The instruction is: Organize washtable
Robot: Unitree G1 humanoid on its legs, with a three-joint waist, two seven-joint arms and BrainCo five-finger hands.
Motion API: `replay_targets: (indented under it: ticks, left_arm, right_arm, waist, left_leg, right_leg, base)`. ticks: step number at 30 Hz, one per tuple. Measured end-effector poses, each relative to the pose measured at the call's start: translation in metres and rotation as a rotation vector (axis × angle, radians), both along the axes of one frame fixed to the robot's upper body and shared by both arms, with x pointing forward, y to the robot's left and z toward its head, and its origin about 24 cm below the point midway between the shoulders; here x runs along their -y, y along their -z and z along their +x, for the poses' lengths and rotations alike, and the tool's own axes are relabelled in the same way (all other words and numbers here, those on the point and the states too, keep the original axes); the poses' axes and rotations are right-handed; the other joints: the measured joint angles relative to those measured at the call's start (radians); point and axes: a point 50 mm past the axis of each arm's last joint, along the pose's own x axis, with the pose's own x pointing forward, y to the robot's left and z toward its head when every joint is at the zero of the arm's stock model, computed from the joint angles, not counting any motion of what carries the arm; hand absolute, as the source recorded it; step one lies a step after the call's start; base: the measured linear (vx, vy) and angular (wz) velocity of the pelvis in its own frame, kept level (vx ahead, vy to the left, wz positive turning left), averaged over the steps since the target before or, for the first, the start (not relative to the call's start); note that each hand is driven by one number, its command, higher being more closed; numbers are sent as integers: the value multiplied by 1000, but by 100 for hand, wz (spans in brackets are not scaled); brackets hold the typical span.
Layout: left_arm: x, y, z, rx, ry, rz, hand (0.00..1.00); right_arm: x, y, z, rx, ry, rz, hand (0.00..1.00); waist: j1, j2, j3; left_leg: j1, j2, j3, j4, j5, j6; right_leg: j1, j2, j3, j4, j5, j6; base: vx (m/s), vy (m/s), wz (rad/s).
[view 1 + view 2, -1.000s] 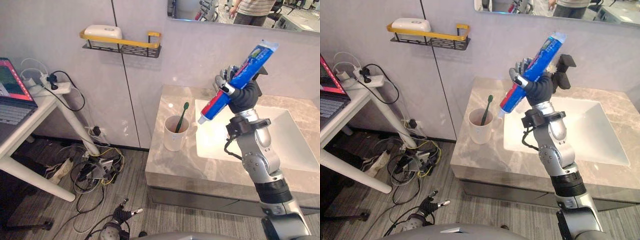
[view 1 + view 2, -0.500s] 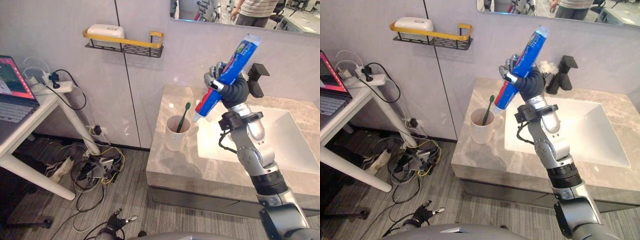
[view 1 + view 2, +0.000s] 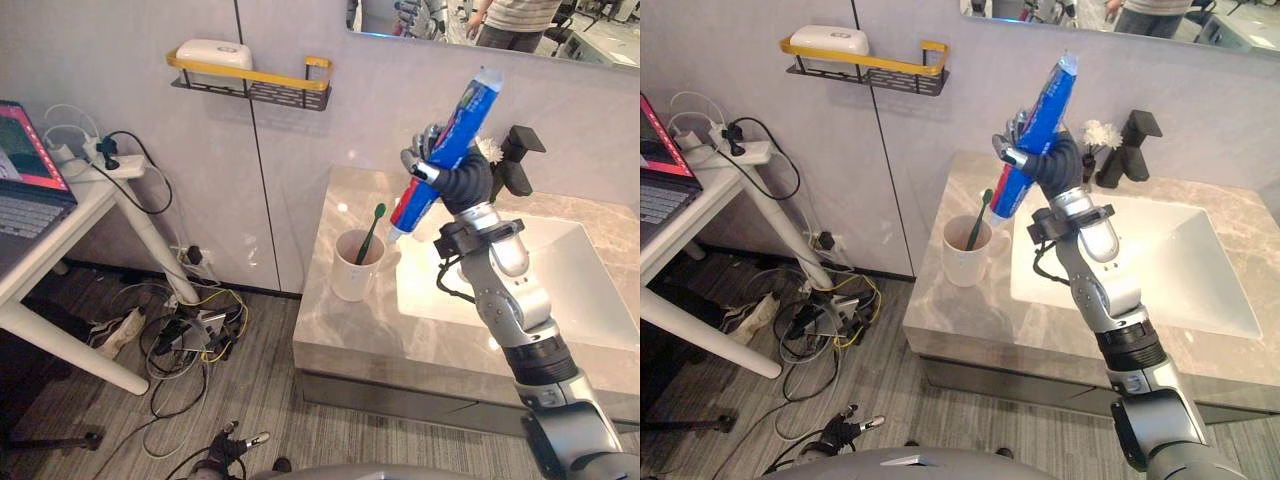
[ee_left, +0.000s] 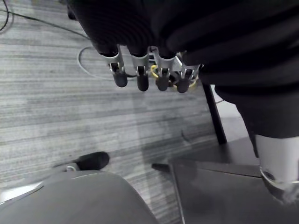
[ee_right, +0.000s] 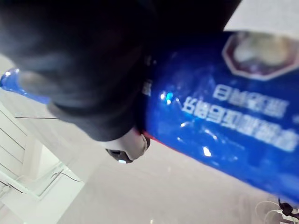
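The right hand (image 3: 455, 178) is raised over the washtable (image 3: 340, 330), and its fingers and thumb are curled round a blue and red toothpaste tube (image 3: 470, 105). The hand grips the tube at its lower half. The tube is tilted: the flat end rises above the hand, and the white cap end points down, below the fingers. In the right wrist view the blue tube (image 5: 224, 121) lies close against the dark cover of the hand.

Below the hand, toward the robot's left, a white cup (image 3: 356, 266) stands on the washtable just beside the sink basin (image 3: 560, 290). A green toothbrush (image 3: 370, 228) already leans inside the cup. The cap end of the tube is above the cup's rim and apart from it, so the tube is not yet in the cup. Behind the hand stands a black faucet (image 3: 520, 160).

The left hand (image 4: 141, 70) hangs low over the floor with relaxed, nearly straight fingers, and it holds nothing.

The task seems to be about in the middle. The toothbrush looks to be in its place, and the tube is lifted and carried near to the cup. What seems left is to bring the cap end down into the cup next to the toothbrush, and then to open the fingers. The cup may tip if the tube pushes on its rim.
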Motion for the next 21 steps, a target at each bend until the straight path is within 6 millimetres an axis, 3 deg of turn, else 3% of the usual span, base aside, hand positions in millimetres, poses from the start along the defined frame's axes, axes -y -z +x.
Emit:
replay_targets:
  ticks: [21]
  left_arm:
    - [0, 0, 2, 4, 2, 0, 0]
  right_arm:
    - [-12, 0, 9, 0, -7, -108, 100]
  waist:
    - [17, -3, 17]
  left_leg:
    - [-7, 0, -3, 1, 0, 0]
  right_leg:
    - [-5, 0, -2, -1, 0, 0]
  base:
    - [0, 0, 0]
